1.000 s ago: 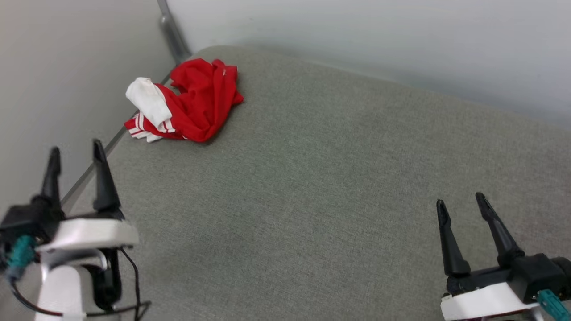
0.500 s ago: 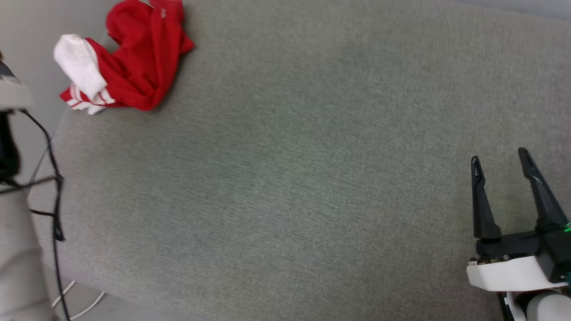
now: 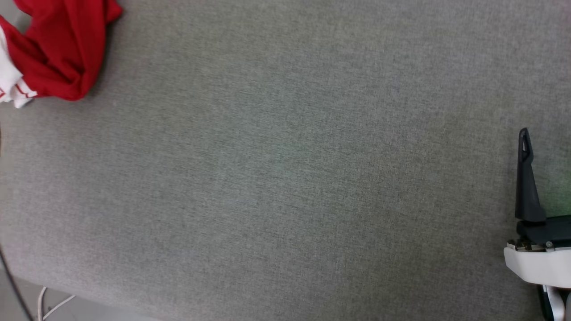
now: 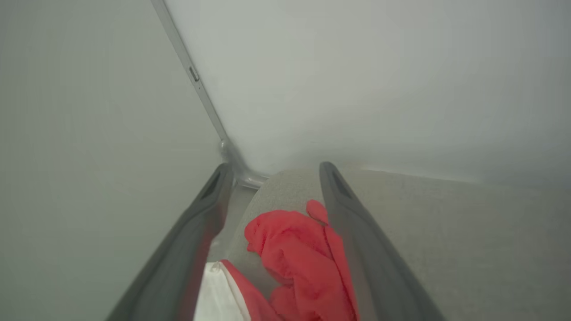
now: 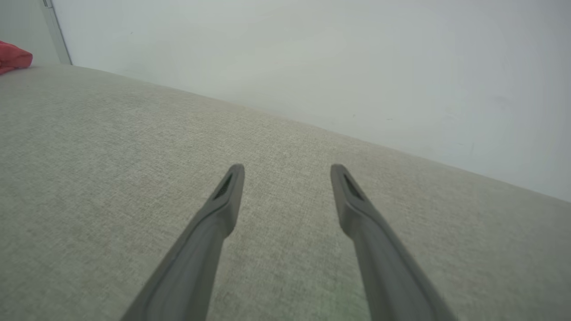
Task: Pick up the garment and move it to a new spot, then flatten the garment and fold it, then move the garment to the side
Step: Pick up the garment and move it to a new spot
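Observation:
The garment (image 3: 58,44) lies crumpled in the head view's top left corner, red with a bit of white striped trim at the picture's edge. In the left wrist view the garment (image 4: 294,249) shows as a red heap with a white sleeve (image 4: 218,294), lying between and beyond the spread fingers of my left gripper (image 4: 272,167), which is open; whether they touch the cloth I cannot tell. My right gripper (image 5: 287,171) is open over bare grey fabric, far from the garment (image 5: 13,55). One of its fingers (image 3: 526,187) stands at the head view's right edge.
The grey fabric-covered surface (image 3: 285,178) spreads wide between garment and right gripper. Pale walls (image 4: 357,80) meet in a corner just behind the garment. The surface's front edge and white cables (image 3: 49,305) on the floor show at the lower left.
The head camera has swung down and to the right, so the garment has slid to the picture's top left corner. The left gripper has left that view. The garment's heap looks unchanged.

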Controlling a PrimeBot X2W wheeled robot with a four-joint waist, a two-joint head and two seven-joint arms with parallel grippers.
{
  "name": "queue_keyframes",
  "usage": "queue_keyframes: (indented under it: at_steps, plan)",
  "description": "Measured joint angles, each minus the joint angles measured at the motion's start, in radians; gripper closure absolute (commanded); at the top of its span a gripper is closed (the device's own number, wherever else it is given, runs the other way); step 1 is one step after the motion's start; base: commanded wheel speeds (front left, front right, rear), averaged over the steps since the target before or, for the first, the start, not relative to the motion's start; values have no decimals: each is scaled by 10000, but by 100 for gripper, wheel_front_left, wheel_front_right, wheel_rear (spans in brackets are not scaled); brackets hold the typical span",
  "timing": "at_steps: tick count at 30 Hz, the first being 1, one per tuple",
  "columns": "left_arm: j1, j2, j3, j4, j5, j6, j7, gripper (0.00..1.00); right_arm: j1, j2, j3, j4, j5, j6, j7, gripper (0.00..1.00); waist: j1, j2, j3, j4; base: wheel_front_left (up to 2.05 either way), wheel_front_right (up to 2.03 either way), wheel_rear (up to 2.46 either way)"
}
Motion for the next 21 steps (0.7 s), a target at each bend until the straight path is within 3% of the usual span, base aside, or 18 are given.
queue_keyframes:
  at_steps: [5,11,17,21]
  plan:
    - [-245,658,-1292,370,-1580,0,2380,0,-112,-36,17,-150,-42,0,0,0,0,0,479,-146,0,0,0]
    - [-415,1177,-2138,886,-3233,0,4587,0,-287,-140,-40,-349,-102,2,-13,0,-1,0,1013,-336,0,0,0]
    - [-381,1198,-2596,1860,-4167,0,5802,0,-363,-190,-58,-516,-127,2,-46,0,-1,0,1491,-539,0,0,0]
    - [-360,1227,-2909,2270,-4424,0,6008,0,-425,-203,-46,-562,-142,4,-54,0,-5,0,1667,-648,0,0,0]
